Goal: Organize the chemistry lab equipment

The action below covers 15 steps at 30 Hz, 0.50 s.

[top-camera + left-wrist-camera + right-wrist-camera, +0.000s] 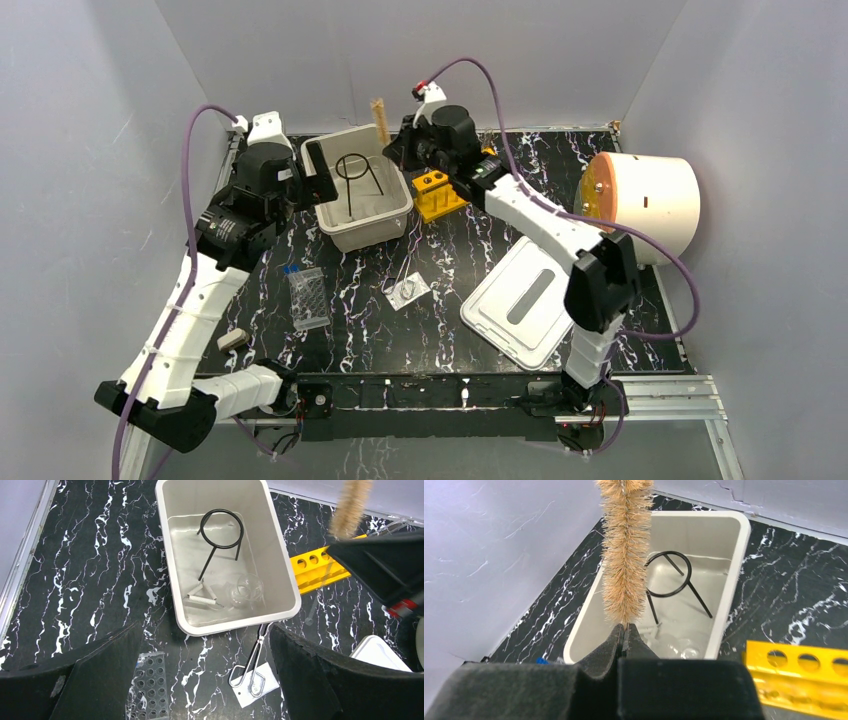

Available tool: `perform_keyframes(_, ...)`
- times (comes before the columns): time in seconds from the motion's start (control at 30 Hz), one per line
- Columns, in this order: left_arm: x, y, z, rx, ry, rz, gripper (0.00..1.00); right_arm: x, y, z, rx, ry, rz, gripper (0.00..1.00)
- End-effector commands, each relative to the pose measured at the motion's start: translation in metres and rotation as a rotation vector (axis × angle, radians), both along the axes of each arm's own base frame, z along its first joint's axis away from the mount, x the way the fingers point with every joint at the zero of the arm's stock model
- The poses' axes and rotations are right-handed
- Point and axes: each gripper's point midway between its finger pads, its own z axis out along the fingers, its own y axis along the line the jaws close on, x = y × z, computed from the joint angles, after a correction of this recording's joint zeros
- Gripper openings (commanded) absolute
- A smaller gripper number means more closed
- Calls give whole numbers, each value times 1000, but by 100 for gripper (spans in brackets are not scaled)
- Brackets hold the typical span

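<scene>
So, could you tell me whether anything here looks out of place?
Yes: the metal tongs lie loose on the table just outside the bin, and the bin's lid lies off to one side. Nothing looks spilled.

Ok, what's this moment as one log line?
right gripper: shut on test-tube brush, near bin | left gripper: open, empty | in bin: ring stand, beaker | tongs: outside bin

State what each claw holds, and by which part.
Right claw grips the tan bristly tube brush at its lower end; left claw, open, holds nothing.
</scene>
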Motion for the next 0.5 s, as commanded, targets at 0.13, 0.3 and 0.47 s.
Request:
perform_keyframes(0.13, -12, 10, 12, -5, -33, 26, 98, 23, 59, 19, 35, -62, 54, 0)
perform_keyframes(0.3, -15, 20, 10, 14, -18, 81, 98, 29, 94, -10, 11, 4, 56, 0)
perform_keyframes(0.47, -21, 26, 8, 7, -26, 108, 98, 37, 130, -48, -20, 81, 66, 0)
